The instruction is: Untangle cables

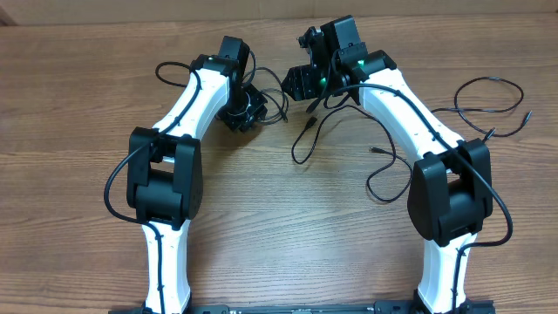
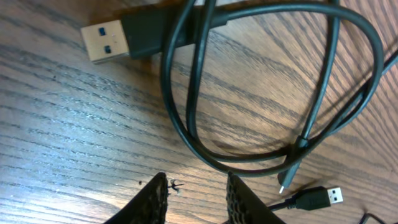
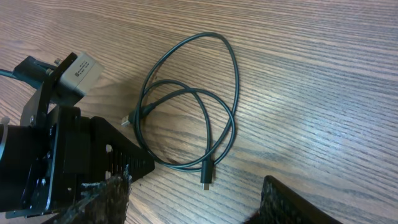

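jaws narrowly parted, empty, on left gripper (image 2: 196, 186) over looped usb cable (image 2: 146, 34); jaws wide, empty, on right gripper (image 3: 194, 186) near coiled cable (image 3: 237, 87).

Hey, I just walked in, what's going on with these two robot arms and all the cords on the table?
Two robot arms are sorting out thin black cables on a wooden table. The left gripper hovers low over a looped cable beside a USB-A plug, its jaws apart with nothing between them. The right gripper is above a thin coiled cable, jaws wide and empty. One more cable lies on the robot's right side. Nothing is gripped.
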Motion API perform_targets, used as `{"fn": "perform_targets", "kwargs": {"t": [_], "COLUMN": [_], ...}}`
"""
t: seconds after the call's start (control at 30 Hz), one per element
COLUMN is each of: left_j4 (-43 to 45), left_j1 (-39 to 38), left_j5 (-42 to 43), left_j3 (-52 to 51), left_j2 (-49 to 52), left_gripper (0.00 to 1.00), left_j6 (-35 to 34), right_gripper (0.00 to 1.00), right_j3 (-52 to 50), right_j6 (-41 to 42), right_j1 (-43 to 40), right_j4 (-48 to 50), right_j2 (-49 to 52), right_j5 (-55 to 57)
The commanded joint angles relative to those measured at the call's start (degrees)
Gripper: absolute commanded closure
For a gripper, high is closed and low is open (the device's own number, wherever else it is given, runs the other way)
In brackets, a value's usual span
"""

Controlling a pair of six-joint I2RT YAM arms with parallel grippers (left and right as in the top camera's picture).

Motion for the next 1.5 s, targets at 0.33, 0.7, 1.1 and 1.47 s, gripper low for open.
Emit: {"fn": "perform_targets", "kwargs": {"t": [0.33,0.7,1.1,1.47], "left_j4": [2.8,5.2,6.6,4.8], "left_j1": [-3.5,-3.8,-3.7,3.3], "left_j5": [-10.8,-11.8,-8.8,6.8], "left_j3": [1.0,-2.3,-2.3,-1.5], "left_j2": [-0.4,-0.4,-0.5,-13.6], "left_gripper": [0.63,0.67,0.96,0.96], "left_j6": [-11.0,-12.0,-10.3,14.3], "right_gripper": [0.33,0.33,0.34,0.39], "right_j3": [-0.1,-0.1,-0.1,-0.1], "right_j6": [0.2,0.2,0.2,0.2], "right_j1": [-0.2,-0.2,-0.2,-1.7], "right_j4": [-0.6,-0.8,-1.6,-6.7], "right_j2": [0.0,0.0,0.0,0.0], "right_j5": [0.2,0.2,0.2,-2.1]}}
